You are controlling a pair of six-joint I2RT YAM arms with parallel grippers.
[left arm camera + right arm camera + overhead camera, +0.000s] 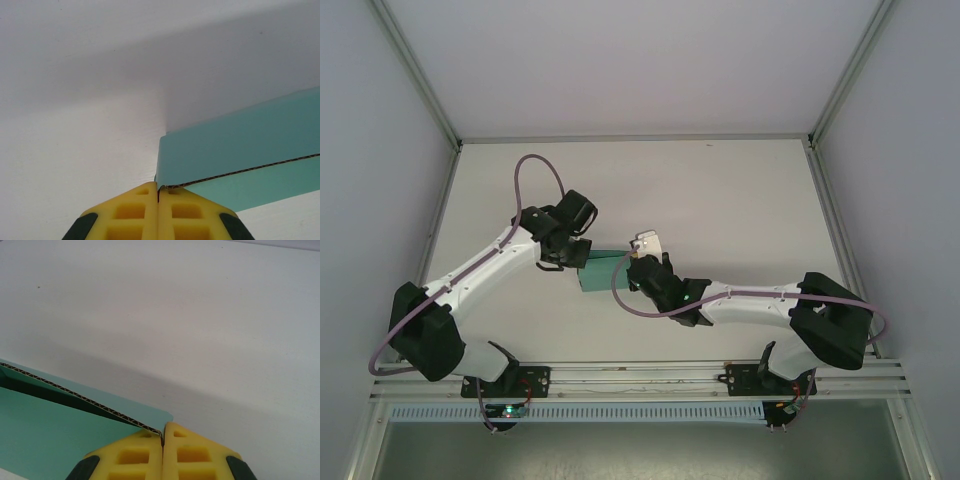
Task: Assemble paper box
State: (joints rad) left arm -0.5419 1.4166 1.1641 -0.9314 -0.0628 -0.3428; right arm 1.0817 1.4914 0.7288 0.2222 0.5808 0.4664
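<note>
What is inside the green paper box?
The paper box is open at one edge: only dark shadow shows between its walls. Deeper inside is covered by the upper wall.

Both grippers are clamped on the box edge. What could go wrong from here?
1. The left gripper pinches just a corner tip of the paper box, so the card could slip out under any pull.
2. The right gripper bites a thin rounded corner of the corrugated edge. If the arms pull against each other, the card might crease or tear.
</note>
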